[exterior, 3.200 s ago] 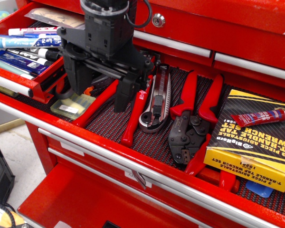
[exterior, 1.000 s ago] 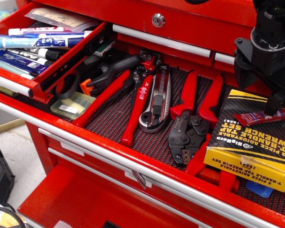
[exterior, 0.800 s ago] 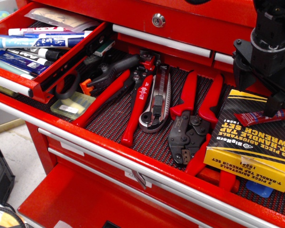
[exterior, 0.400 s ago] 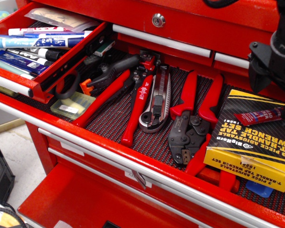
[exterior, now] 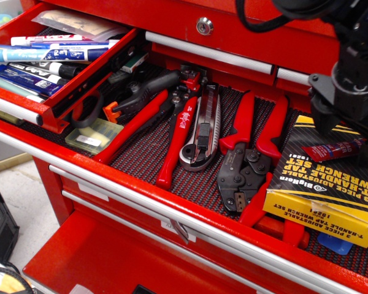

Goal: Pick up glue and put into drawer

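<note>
Since 0.4 s ago, black gripper [exterior: 348, 138] has dropped over slim red glue tube [exterior: 334, 149] on yellow wrench-set box [exterior: 324, 184]. Jaw state cannot be told; grasp unconfirmed, narrow red drawer [exterior: 49, 101] transfer pending

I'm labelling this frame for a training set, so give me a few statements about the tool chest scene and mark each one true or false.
1. The small red glue tube with a blue-and-white label lies on the yellow-and-black wrench-set box. True.
2. The black gripper is over the narrow red drawer of pens. False: it is at the far right, over the glue tube.
3. The narrow drawer is pulled open. True.
4. The silver utility knife lies inside the narrow drawer. False: it lies on the black ribbed liner of the wide drawer.
5. The glue is already in the narrow drawer. False: it is on the box.
</note>
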Available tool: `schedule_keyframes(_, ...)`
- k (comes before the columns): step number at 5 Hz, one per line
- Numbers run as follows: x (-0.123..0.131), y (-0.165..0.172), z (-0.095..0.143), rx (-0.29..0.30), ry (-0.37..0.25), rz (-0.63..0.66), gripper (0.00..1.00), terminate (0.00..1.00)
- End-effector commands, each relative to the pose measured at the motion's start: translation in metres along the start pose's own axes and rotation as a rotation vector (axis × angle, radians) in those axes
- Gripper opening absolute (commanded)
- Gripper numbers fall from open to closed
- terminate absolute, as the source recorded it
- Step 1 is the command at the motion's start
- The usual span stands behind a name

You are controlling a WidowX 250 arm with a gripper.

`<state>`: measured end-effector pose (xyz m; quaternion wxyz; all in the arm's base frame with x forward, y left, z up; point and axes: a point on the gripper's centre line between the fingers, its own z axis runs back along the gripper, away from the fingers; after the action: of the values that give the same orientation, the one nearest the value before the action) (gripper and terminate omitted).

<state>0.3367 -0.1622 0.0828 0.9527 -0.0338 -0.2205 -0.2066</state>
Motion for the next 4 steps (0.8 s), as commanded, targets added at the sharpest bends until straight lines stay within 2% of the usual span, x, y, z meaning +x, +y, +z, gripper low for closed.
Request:
schedule_keyframes(1, 0.006, -0.006, 0.013, -0.014, -0.042, 0.069, 0.0, 0.0)
schedule_keyframes(2, 0.005, -0.008, 0.014, -0.021, -0.05, 0.101, 0.0, 0.0)
schedule_keyframes(3, 0.002, -0.009, 0.019, -0.018, -0.023, 0.132, 0.0, 0.0)
schedule_keyframes(4, -0.012, 0.006, 0.045, -0.001, 0.062, 0.151, 0.0, 0.0)
